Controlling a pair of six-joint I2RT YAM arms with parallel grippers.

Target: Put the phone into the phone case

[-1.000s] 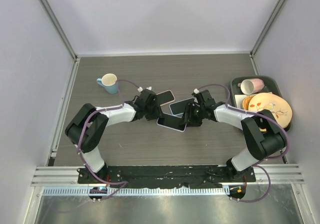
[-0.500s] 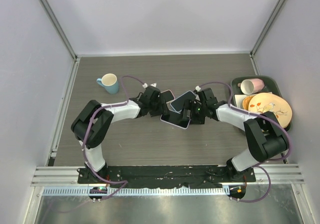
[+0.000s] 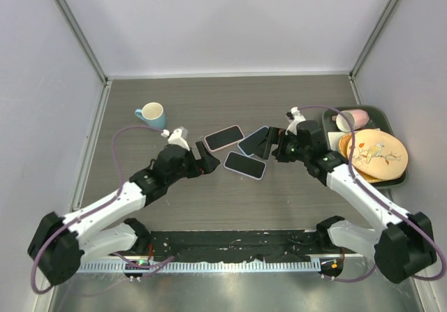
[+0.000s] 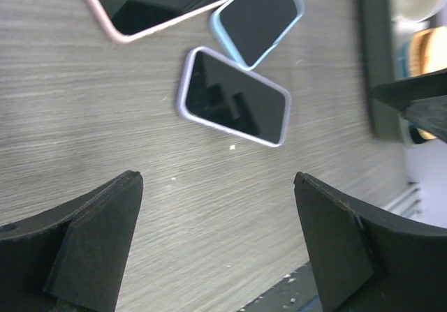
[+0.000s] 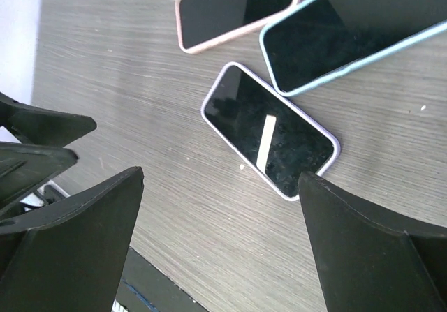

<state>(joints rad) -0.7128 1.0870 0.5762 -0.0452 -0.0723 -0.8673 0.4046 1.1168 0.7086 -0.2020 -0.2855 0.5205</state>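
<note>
We judge the main risk to be a false finish. The lavender-cased phone [image 3: 244, 165] lies flat and screen-up on the tabletop [image 3: 174, 102], and its rim looks even all round, but neither wrist view shows whether every corner is truly seated in the case. If one corner stands proud, the phone could pop out when lifted.

A second risk is a careless press. The blue-cased phone [image 3: 248, 139] lies just beside the far end of the lavender one, with the pink-cased phone [image 3: 223, 137] next to that. A push that lands off-centre could slide the lavender-cased phone into its neighbours instead of seating it. The smooth screen would also give a fingertip little hold.

The left gripper [image 3: 208, 157] has its fingers spread apart and holds nothing. It sits to the left of the lavender-cased phone, near it but not touching. The right gripper [image 3: 264, 144] is likewise spread and empty. It sits to the phone's right and slightly farther back, partly over the blue-cased phone. So the phone lies between the two grippers, free of both.
</note>
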